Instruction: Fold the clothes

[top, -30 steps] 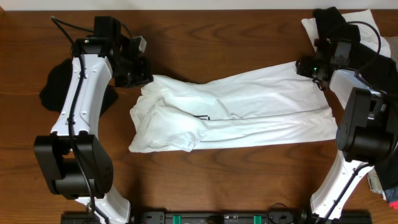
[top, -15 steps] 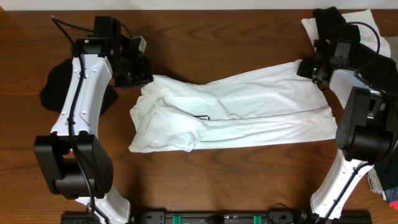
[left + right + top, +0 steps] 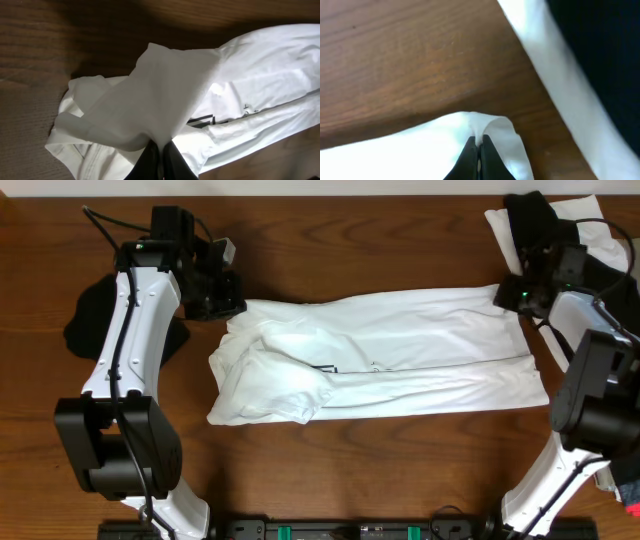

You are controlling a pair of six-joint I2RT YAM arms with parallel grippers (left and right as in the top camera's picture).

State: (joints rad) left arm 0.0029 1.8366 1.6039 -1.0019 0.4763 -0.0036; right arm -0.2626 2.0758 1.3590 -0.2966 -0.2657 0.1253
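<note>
- Left gripper (image 3: 229, 306): beyond and left of the black print (image 3: 325, 368), jaws pinched shut on a bunched fold of the white T-shirt (image 3: 420, 340), which lifts up to it from the crumpled end
- White T-shirt: on the table (image 3: 330, 240), spread to both sides of the print, long axis running left to right, rumpled left of the print, stretched smooth right of it
- Right gripper (image 3: 513, 294): beyond and far right of the print, closed on the far hem corner; each arm has its own end, so the fold likely carries both far corners toward the near edge
</note>
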